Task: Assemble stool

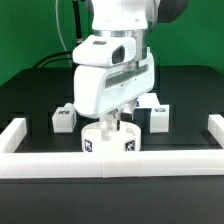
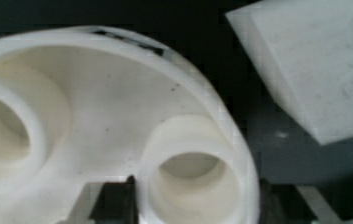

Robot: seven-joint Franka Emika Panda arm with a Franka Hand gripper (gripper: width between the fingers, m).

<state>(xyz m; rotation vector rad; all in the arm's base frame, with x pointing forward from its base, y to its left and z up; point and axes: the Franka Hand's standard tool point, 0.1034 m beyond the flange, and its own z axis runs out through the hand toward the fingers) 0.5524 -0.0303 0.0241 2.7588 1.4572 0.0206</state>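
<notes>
**While the gripper straddles one socket, the seat sits at 6 o'clock on the table**

Seat lies just beside the border rail. Upright socket stands on the seat between the gripper fingers; they pinch it. Loose leg A lies at the seat's 10 o'clock and loose leg B at 2 o'clock.

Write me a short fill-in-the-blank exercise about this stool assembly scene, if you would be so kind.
1. The seat has a ___ outline.
2. In the exterior view, ___ loose legs stand on the table, one on each side of the arm.
3. The gripper is directly over the ___.
4. The table's surface is ___ in colour.

Missing words: round; two; seat; black.
</notes>
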